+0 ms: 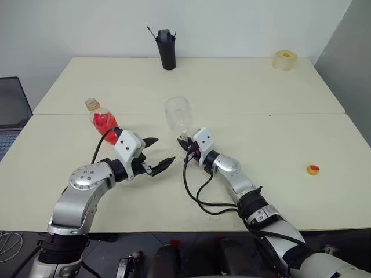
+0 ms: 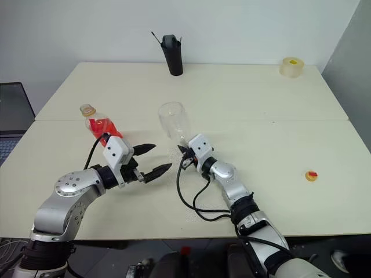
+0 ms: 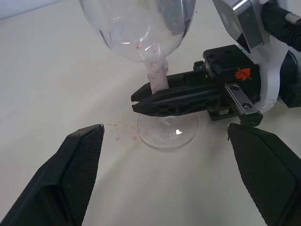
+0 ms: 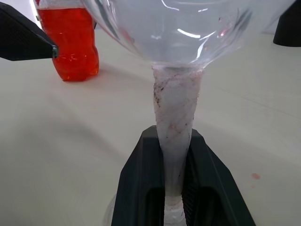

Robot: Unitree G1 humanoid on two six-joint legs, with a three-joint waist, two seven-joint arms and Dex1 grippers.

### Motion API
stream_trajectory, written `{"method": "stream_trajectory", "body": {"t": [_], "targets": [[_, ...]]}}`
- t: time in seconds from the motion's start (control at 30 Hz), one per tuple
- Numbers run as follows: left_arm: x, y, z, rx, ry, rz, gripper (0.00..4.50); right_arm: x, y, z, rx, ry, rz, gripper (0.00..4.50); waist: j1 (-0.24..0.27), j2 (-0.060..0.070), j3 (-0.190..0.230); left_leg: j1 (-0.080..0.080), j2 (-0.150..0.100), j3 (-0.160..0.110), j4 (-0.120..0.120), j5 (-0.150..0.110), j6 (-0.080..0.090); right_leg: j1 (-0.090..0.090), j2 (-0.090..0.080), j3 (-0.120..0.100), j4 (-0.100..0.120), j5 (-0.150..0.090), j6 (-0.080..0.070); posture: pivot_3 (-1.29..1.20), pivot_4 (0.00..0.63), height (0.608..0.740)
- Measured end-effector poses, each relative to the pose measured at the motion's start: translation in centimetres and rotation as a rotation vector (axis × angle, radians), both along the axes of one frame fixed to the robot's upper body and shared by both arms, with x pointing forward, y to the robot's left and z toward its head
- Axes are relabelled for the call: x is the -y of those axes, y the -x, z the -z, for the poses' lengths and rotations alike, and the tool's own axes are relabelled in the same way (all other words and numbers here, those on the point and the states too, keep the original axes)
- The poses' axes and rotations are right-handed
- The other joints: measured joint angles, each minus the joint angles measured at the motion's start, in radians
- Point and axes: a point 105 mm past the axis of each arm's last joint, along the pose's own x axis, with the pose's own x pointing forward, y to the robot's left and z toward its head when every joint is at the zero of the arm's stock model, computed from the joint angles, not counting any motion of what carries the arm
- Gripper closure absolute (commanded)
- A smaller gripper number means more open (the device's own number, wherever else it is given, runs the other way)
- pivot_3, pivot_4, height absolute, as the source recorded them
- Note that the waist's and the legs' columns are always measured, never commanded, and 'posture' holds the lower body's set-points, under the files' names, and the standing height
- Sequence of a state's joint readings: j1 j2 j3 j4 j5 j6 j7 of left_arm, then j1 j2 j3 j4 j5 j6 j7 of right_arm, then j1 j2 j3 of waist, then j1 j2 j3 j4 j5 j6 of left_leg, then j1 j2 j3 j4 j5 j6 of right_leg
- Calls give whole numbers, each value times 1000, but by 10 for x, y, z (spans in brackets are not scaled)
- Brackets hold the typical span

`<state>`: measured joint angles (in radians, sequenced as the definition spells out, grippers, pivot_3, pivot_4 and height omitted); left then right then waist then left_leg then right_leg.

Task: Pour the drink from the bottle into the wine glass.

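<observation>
stem grip: right gripper (image 1: 186, 145) clamped on stem of wine glass (image 1: 178, 114), low down, just above foot, as seen in both wrist views. foot resting on table (image 1: 278, 191) near front centre. bowl empty apart from faint pink traces; stem wrapped in stained white tape. a few pink specks on table beside foot.

left gripper (image 1: 157, 154) spread wide, grasping nothing, just left of glass. bottle (image 1: 103, 120) standing further left and slightly back, well apart from glass, uncapped, about half full of drink (image 1: 105, 123). yellow-and-red cap (image 1: 313, 169) lying far right on table.

judged step: steady glass, then fetch bottle with left gripper. recommended: keep stem clamp firm and foot flat on table; approach bottle around its body below neck, fingers level; close squarely to avoid tipping.

orientation: glass long axis upright, mouth up. bottle long axis near upright, mouth up, leaning slightly away to left in head views.
</observation>
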<state>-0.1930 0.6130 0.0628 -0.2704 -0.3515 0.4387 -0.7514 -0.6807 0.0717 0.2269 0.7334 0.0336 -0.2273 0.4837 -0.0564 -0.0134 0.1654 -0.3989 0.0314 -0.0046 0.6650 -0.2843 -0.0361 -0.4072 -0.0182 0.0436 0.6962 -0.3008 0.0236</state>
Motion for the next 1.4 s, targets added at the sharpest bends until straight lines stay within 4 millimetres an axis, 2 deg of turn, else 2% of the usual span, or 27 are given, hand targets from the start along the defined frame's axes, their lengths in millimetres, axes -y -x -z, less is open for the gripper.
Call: {"method": "stream_trajectory", "body": {"t": [0.17,0.37,0.57,0.9,1.13,1.3,1.4], "targets": [[-5,4,9,-38,-20,-8,0,-3,2,2,-13,7,-22,4343,-1,0,0,1,0,0,0,0,0,0,0,0,1,0,0,0,150,740],[-12,8,14,-58,-52,-6,0,2,1,12,-49,33,-17,2313,0,0,0,1,0,-1,0,0,0,1,0,0,0,0,0,0,150,740],[-11,8,13,-47,-53,-3,0,7,-1,13,-52,43,-9,133,0,0,0,1,0,-1,0,0,0,1,0,0,1,0,0,0,150,740],[-14,3,13,-44,-58,-13,0,11,-2,-2,-5,45,-12,37,0,0,0,1,0,-1,0,0,1,1,0,-1,1,0,0,0,150,740],[-19,1,15,-52,-51,-17,0,23,26,0,-37,125,-152,37,3,-1,0,0,0,-3,0,0,1,1,0,-1,0,0,0,0,150,740],[-33,2,16,-68,23,-92,0,44,38,-1,-73,200,-176,37,3,-1,0,0,0,-3,0,0,1,1,0,-2,0,0,0,0,150,740],[-47,7,24,-89,68,-176,0,65,45,-3,-129,236,-158,37,5,-1,-1,-1,-1,-4,1,-1,1,1,0,-1,0,0,0,0,150,740]]}}
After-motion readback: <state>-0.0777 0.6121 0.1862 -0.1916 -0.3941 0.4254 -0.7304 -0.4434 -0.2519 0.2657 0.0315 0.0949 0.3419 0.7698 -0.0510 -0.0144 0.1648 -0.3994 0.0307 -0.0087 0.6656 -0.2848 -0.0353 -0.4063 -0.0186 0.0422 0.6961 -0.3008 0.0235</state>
